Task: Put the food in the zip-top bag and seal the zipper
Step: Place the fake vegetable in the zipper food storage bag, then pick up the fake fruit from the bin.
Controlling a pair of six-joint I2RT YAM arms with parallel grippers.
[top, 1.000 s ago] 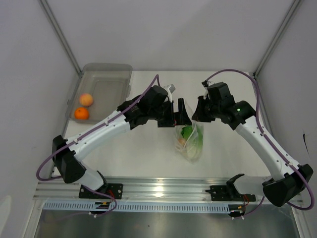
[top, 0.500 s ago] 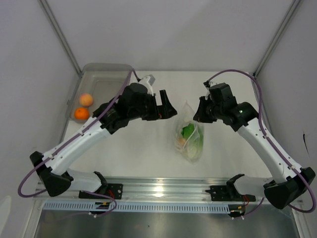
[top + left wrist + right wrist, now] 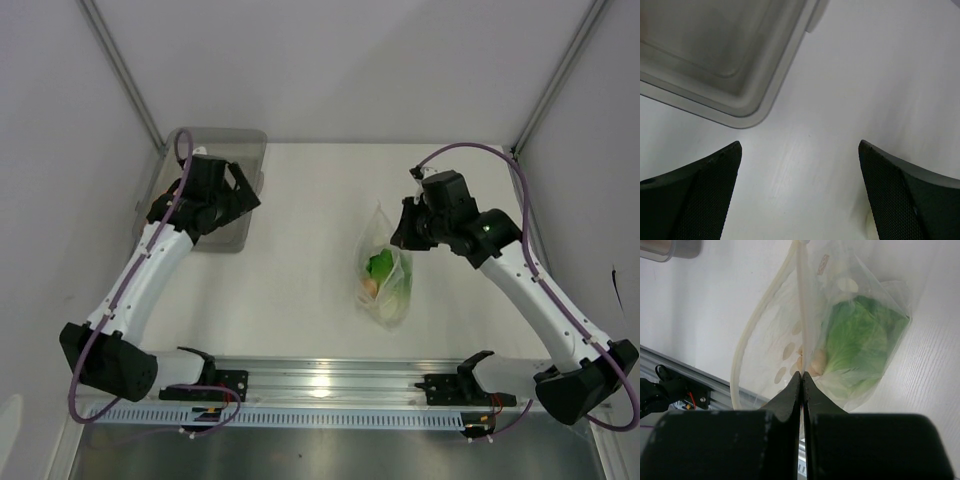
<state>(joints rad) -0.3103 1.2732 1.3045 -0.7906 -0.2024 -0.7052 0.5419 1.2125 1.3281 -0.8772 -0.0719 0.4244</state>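
The left gripper [image 3: 248, 190] hangs over the near right corner of the translucent grey bin [image 3: 215, 140]. Its fingers [image 3: 705, 195] are spread wide with nothing between them. The left wrist view shows the bin's rounded corner and the white surface [image 3: 865, 75] below. Right of centre, the zip-top bag [image 3: 388, 290] is held upright by its rim, holding the lettuce head [image 3: 380, 265] and a pale beige lump [image 3: 367, 288]. Pale marks printed on its film are too blurred to read. The right gripper [image 3: 405, 232] has its fingers [image 3: 785, 400] pressed together on the bag's right rim, and the mouth gapes open.
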